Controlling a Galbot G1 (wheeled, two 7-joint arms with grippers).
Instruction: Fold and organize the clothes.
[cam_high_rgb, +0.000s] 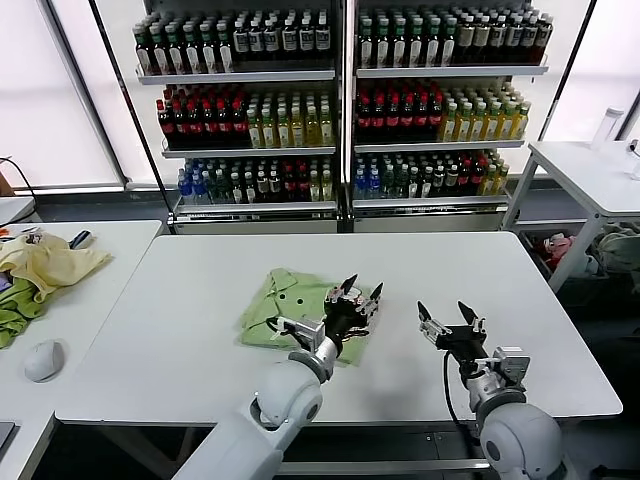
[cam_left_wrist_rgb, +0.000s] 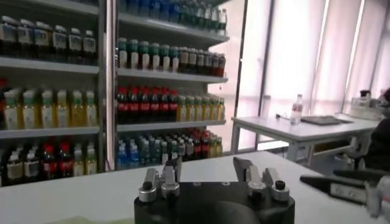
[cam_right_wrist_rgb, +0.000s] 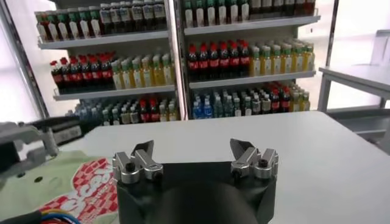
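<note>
Your head camera looks forward and down over the table (cam_high_rgb: 500, 300) from above. Each wrist camera sits close behind its end effector, facing level across the table. All three views share the bottle shelves (cam_high_rgb: 340, 100).

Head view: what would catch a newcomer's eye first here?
The light green shirt lies folded mid-table, its red-and-white print showing in the right wrist view. The left gripper hovers at its right edge, jaws open and holding nothing; the right gripper waits open beside it. Bottle shelves fill the background.

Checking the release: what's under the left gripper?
The folded shirt on the table. The left gripper is open above its right edge, holding nothing. The cloth directly beneath is hidden.
</note>
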